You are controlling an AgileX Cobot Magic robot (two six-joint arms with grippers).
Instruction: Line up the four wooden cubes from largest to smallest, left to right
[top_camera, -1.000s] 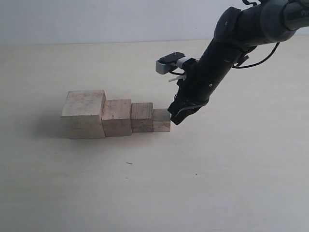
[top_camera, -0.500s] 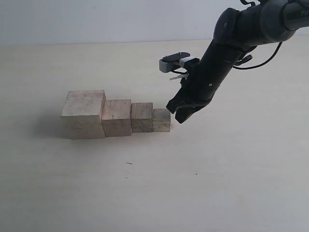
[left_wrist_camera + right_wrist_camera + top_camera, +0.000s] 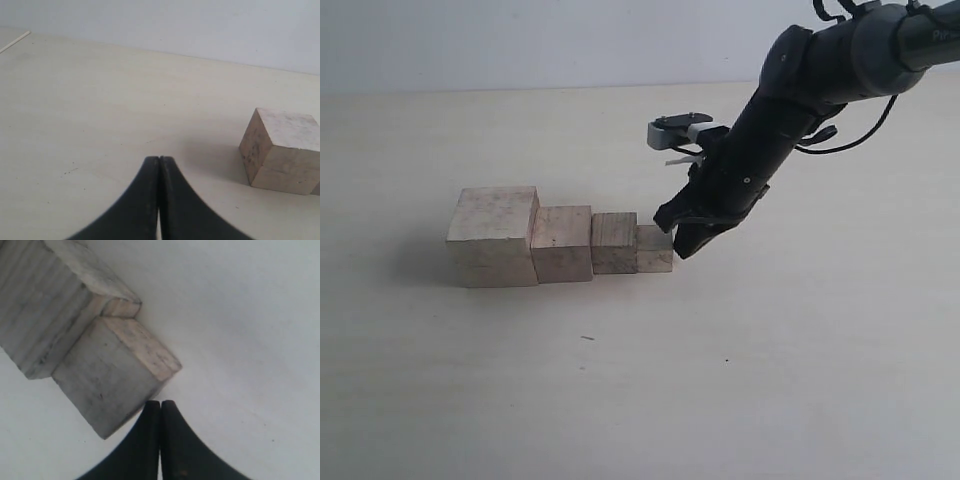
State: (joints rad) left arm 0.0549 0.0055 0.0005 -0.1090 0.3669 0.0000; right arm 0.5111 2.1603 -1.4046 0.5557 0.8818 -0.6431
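Observation:
The four wooden cubes stand in a touching row in the exterior view: largest cube (image 3: pixel 493 235) at the left, then second cube (image 3: pixel 562 242), third cube (image 3: pixel 614 241) and smallest cube (image 3: pixel 655 248). My right gripper (image 3: pixel 677 243) is shut with nothing in it, its tips against or just off the smallest cube's right side. The right wrist view shows the same: shut right gripper (image 3: pixel 160 404) at the corner of the smallest cube (image 3: pixel 112 385), third cube (image 3: pixel 50 305) behind. My left gripper (image 3: pixel 159 159) is shut and empty, high over the table, well apart from the largest cube (image 3: pixel 282 150).
A pale table (image 3: pixel 770 360) carries everything, with bare surface in front of and to the right of the row. A white wall (image 3: pixel 520 40) stands behind the far edge. The right arm (image 3: pixel 800 90) slants down from the upper right.
The right gripper drew slightly up and away from the smallest cube, then came back down beside it. The four cubes have not moved.

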